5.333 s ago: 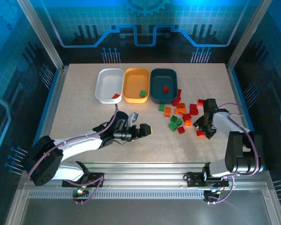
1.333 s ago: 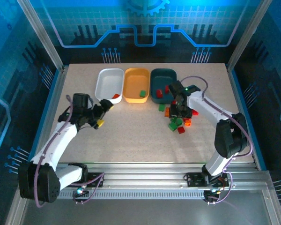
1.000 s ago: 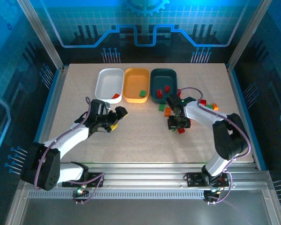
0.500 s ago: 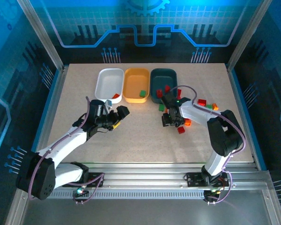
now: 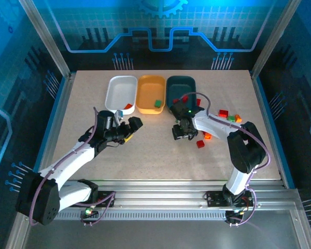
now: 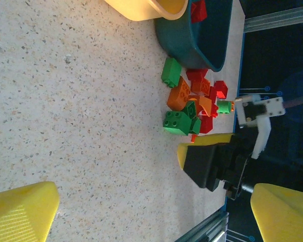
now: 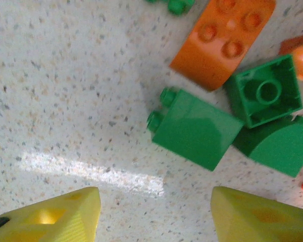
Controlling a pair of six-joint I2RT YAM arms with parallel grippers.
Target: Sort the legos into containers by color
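By lego (image 7: 194, 131), right gripper (image 7: 156, 212) wide, empty-looking.

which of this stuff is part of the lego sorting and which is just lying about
Part of the job: loose legos; legos already in the trays; white tray; orange-yellow tray; teal-grey tray.

Just there: table; metal frame; blue backdrop.

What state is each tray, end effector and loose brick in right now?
white tray, holds one red brick.
orange-yellow tray, holds one green brick.
teal tray, holds red bricks.
left end effector, open, empty.
right end effector, open, empty.
nearest green lego, on its side, ungripped.
loose pile, unsorted on the table.
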